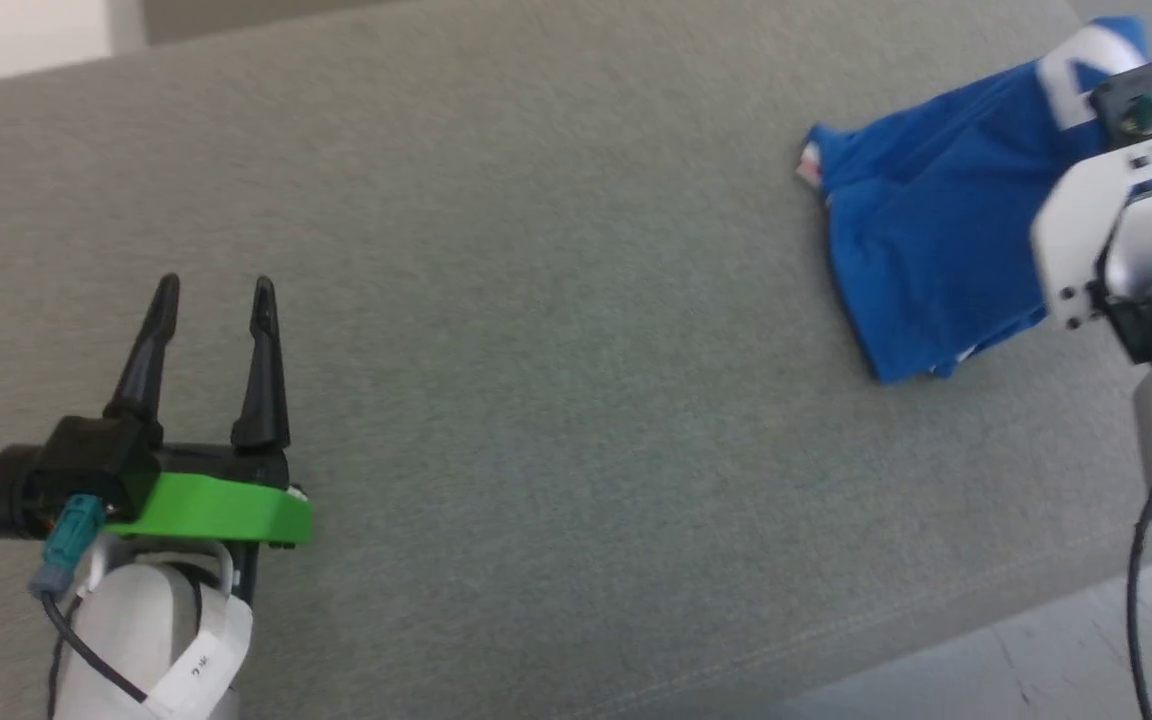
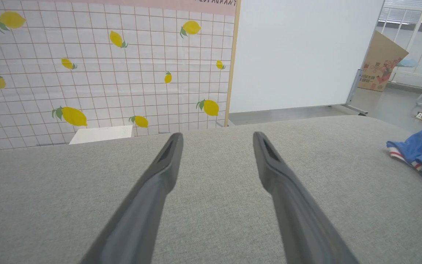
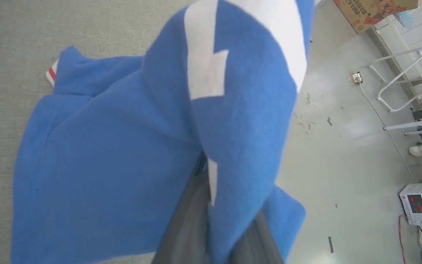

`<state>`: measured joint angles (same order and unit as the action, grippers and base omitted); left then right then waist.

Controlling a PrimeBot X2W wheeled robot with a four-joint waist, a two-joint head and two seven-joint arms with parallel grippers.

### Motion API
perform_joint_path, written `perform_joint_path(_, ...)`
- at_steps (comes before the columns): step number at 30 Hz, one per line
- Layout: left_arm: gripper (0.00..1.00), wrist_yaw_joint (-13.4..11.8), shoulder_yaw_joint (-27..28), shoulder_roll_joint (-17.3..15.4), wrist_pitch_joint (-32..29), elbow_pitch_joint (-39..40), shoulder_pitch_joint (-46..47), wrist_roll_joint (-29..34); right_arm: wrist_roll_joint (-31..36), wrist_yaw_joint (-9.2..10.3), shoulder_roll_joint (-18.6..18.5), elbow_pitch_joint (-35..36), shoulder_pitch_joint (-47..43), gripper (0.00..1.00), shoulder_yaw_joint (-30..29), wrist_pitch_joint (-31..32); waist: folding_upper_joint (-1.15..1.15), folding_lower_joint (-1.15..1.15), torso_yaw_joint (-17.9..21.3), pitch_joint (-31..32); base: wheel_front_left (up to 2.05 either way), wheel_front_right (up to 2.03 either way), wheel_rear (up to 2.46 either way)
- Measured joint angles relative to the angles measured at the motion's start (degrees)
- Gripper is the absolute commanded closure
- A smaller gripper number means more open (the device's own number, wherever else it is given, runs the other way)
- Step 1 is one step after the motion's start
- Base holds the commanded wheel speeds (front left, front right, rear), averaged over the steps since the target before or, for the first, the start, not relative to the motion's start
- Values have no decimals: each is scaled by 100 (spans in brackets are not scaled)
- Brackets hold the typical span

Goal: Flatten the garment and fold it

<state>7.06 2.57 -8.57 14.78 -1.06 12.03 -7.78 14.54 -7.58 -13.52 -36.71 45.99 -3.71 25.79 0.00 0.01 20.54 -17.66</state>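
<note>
Right jaws pinching garment (image 1: 936, 230), long axis diagonal, striped trim (image 1: 809, 166) leftward

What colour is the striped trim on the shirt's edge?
Red and white; the trim shows best in the left wrist view.

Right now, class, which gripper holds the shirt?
The right gripper, shut on a fold of the blue shirt; the left gripper stands open over the grey surface, apart from it.
</note>
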Motion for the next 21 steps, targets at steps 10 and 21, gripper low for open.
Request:
perform_joint_path(10,0,1,-54,-338,-204,301,130,90,1047,-1,-9,-237,296,100,-1558,-938,0,0,322,-867,0,0,0)
perform_joint_path(21,0,-5,-137,-371,-202,265,126,85,1724,-1,155,-501,507,0,-2466,-1645,0,0,10,-1009,0,0,0)
